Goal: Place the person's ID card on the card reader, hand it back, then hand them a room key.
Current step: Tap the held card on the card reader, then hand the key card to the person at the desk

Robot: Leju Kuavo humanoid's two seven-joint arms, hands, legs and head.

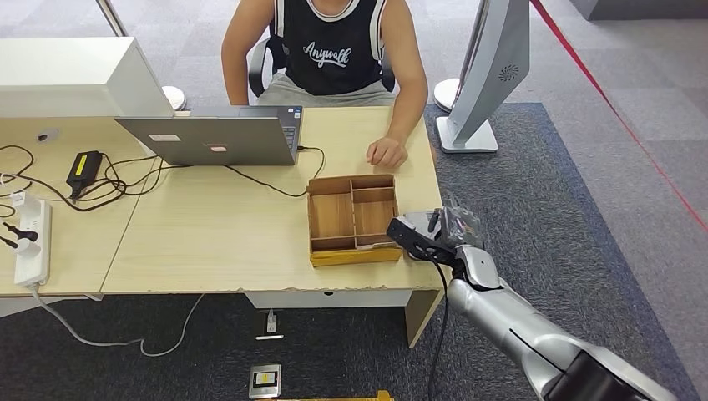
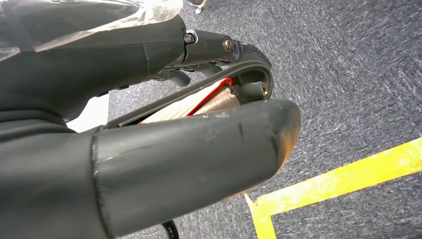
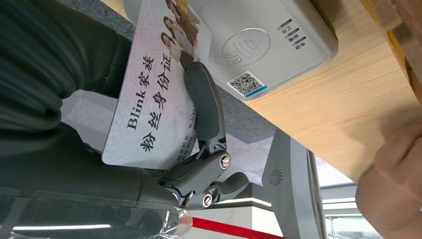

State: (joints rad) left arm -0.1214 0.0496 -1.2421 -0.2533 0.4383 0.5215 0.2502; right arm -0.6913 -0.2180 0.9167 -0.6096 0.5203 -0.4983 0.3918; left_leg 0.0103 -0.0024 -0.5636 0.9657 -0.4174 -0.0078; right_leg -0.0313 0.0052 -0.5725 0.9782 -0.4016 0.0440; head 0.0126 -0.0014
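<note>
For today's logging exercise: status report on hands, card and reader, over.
Right hand holds ID card, its edge over card reader. Left hand holds a red-edged card. Person's hand rests on table, clear of reader.

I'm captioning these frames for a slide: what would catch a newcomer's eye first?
The right hand holds a white ID card at the edge of the grey card reader on the desk's right end. A seated person's hand rests just past the wooden compartment tray. The left hand grips a red-edged card above the carpet.

A light wooden desk [image 1: 217, 234] stands on dark grey carpet [image 1: 568, 209] crossed by a red line [image 1: 618, 117].
</note>
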